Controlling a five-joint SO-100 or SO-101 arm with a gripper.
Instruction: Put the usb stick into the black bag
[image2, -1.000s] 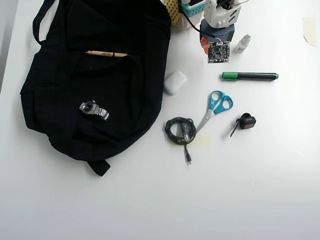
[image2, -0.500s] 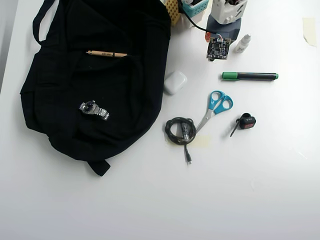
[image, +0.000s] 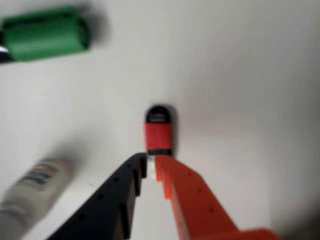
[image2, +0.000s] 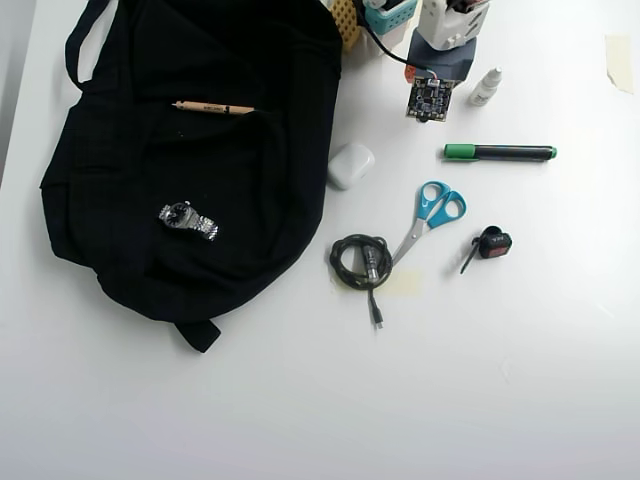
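1. On the white table (image2: 300, 400), in the overhead view: the black bag (image2: 190, 150), large and floppy, lay at the left, with a pencil (image2: 212, 107) and a wristwatch (image2: 188, 220) resting on its fabric.
2. Just beside the bag's right edge: a small white case (image2: 350, 165); below that, a coiled black cable (image2: 362, 264) touching the tips of blue-handled scissors (image2: 428, 215).
3. Right of the scissors: a black-and-red gadget with a thin tail (image2: 489, 244).
4. Upper right: a green-capped marker (image2: 498, 152) and a white dropper bottle (image2: 486, 87).
5. In the wrist view: the usb stick (image: 159, 131) lay on the table, red and black, its whitish end between the gripper (image: 151, 165) tips.
6. The jaws, one black and one orange, stood nearly closed around that whitish end; firm contact could not be told.
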